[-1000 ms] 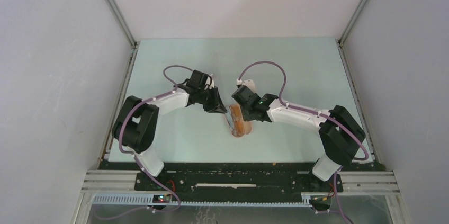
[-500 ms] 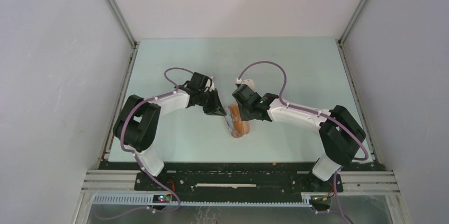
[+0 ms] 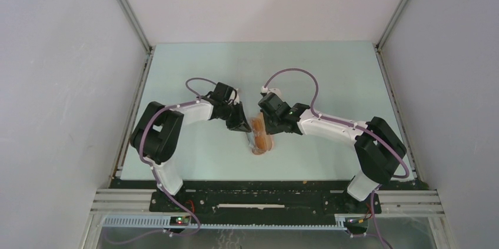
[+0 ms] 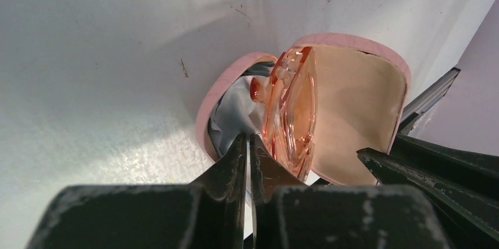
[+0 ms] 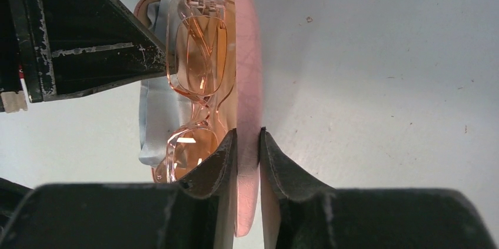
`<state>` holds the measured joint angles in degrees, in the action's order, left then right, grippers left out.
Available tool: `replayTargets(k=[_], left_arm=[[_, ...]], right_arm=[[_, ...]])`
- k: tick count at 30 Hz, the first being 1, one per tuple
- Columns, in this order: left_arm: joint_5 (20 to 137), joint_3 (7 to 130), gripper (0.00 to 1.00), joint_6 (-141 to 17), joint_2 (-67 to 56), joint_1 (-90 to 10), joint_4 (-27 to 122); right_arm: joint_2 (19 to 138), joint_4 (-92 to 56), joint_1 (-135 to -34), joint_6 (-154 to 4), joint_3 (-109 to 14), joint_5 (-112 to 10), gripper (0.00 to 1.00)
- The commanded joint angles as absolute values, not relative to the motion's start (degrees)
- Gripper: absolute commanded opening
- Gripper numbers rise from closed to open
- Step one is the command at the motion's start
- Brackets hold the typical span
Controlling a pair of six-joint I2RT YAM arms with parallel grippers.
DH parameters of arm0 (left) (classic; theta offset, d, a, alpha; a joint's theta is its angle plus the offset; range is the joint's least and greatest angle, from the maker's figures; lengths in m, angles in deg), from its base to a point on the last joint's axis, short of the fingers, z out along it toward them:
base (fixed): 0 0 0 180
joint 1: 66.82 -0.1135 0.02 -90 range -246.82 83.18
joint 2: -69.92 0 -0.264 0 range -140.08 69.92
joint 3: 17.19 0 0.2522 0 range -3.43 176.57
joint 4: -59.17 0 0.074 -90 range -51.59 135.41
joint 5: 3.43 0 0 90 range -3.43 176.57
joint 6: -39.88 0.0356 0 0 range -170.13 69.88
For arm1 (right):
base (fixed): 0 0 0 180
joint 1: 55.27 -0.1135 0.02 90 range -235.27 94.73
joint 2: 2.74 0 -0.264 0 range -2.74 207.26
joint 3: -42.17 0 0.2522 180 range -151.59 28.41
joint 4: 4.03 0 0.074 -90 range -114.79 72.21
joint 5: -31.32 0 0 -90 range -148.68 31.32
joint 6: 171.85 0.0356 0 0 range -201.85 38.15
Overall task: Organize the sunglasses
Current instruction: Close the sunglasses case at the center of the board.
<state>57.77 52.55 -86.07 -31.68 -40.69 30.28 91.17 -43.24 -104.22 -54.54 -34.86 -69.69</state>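
From above, both wrists cover only part of the pink case [image 5: 244,55]. The sunglasses lie folded in the open case on a blue cloth [image 5: 154,108], temple arms hard to make out. Right claw [image 5: 248,132] grasps the edge of the case lid; left claw [image 4: 248,138] is clenched nearly together at the opposite rim, can't tell if it pinches anything. Case sits mid-table [image 3: 329,78], well apart from every edge and from both side walls.
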Motion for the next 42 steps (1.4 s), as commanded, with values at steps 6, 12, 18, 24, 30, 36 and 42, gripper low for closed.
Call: replayTargets(k=[6,12,18,24,30,36,42], left_arm=[[58.41,52.95,0.21,-83.92,-26.69,-40.54,28.23],[57.98,51.49,0.26,-83.83,-22.16,-40.46,26.49],[63.71,49.18,0.19,-85.28,-20.88,-40.78,25.23],[63.42,48.6,0.13,-85.81,-24.66,-41.07,26.54],[62.07,48.67,0.12,-85.9,-26.88,-40.92,27.96],[61.77,49.35,0.12,-85.98,-27.99,-40.58,28.44],[60.95,51.37,0.12,-85.9,-30.64,-39.82,28.42]], right_arm=[[90.38,-42.92,-105.65,-52.77,-36.95,-75.13,0.22],[90.71,-43.76,-106.41,-52.44,-36.98,-77.39,0.22],[91.39,-43.56,-106.86,-52.46,-36.97,-78.02,0.22],[91.44,-43.63,-107.19,-52.64,-36.93,-78.34,0.22],[91.47,-43.44,-107.38,-52.65,-36.98,-78.3,0.22],[92.45,-44.37,-107.77,-53.09,-38.18,-78.88,0.22],[93.46,-45.04,-108.86,-53.35,-39.76,-79.45,0.22]])
